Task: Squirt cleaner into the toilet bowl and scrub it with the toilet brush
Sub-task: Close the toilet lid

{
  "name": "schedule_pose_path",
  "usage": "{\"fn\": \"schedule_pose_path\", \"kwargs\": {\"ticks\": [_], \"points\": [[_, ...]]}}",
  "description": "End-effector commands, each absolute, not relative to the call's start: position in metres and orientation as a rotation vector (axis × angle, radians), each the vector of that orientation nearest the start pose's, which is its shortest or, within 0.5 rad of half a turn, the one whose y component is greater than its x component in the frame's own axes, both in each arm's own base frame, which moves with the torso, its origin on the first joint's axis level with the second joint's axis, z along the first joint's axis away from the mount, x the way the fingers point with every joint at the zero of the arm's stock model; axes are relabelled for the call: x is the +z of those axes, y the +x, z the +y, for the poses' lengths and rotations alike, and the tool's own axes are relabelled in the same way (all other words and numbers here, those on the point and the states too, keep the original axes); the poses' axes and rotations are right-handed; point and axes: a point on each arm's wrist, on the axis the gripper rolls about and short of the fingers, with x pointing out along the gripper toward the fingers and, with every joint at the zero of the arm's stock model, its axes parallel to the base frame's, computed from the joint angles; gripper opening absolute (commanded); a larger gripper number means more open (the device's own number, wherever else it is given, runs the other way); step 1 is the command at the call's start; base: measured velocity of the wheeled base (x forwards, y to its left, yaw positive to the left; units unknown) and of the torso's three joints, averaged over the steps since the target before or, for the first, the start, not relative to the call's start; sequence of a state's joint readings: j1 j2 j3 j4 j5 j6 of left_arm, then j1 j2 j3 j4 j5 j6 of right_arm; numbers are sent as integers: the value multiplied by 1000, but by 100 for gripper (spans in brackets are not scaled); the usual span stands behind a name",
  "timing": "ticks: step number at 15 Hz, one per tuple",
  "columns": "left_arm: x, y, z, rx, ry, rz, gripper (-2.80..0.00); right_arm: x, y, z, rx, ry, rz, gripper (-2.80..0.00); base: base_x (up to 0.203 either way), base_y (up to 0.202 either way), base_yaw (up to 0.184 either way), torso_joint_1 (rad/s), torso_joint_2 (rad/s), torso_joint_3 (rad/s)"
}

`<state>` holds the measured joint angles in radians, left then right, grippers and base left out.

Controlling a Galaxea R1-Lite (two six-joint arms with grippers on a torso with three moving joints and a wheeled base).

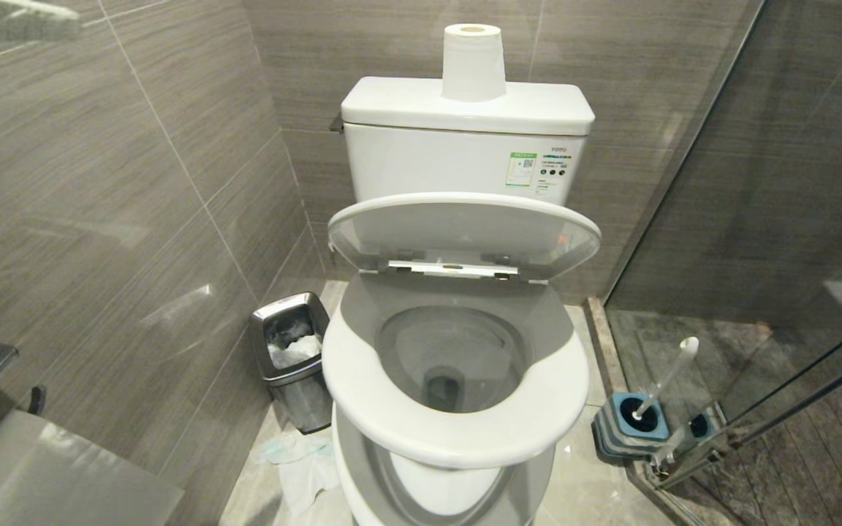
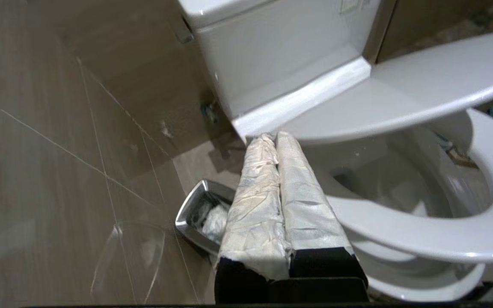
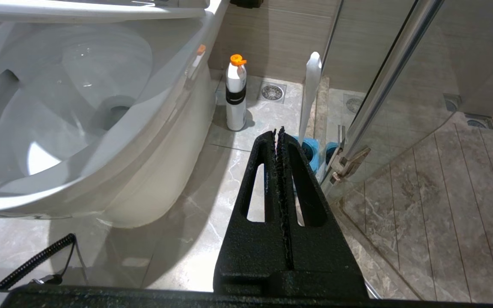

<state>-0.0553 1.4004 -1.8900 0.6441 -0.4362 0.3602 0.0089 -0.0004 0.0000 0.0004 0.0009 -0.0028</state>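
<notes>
glossy oval ceramic toilet bowl (image 1: 457,365), slim white toilet brush (image 1: 666,380) in its holder; both grippers clenched empty.

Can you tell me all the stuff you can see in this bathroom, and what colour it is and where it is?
toilet bowl: one, white, in the middle against the back wall, lid half raised, seat partly raised.
paper roll: one, white, standing on top of the tank.
waste bin: one, shiny steel, on the floor at the toilet's left, crumpled paper inside.
toilet brush: one, white, leaning in its blue-topped holder on the floor at the toilet's right, by the glass door.
cleaner bottle: one, white with an orange cap and black band, standing on the floor beside the bowl.
floor drains: more than one, round metal, behind the bottle and in the shower.
left gripper: one, wrapped in white, shut, high up at the left.
right gripper: one, black, shut, well above the floor.
</notes>
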Motion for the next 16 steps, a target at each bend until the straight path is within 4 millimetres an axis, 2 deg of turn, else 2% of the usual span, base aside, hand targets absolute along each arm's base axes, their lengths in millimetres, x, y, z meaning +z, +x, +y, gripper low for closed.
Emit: {"fn": "schedule_pose_path", "kwargs": {"ticks": [1,5,8,12,14,16], "points": [[423,164,-19,-503,324,107,-280,75,-23,0,11,-3,2,-280,0,0,0,0,0,0],[424,174,-24,-421,321,128,-280,75,-23,0,11,-3,3,-280,0,0,0,0,0,0],[430,182,-34,-463,321,93,-280,75,-23,0,11,-3,2,-280,0,0,0,0,0,0],[436,179,-54,-557,340,6,-280,75,-23,0,11,-3,0,-280,0,0,0,0,0,0],[437,189,-60,-547,344,-30,-280,75,-23,0,11,-3,2,-280,0,0,0,0,0,0],[437,195,-74,-568,350,-59,-280,75,-23,0,11,-3,2,-280,0,0,0,0,0,0]]}}
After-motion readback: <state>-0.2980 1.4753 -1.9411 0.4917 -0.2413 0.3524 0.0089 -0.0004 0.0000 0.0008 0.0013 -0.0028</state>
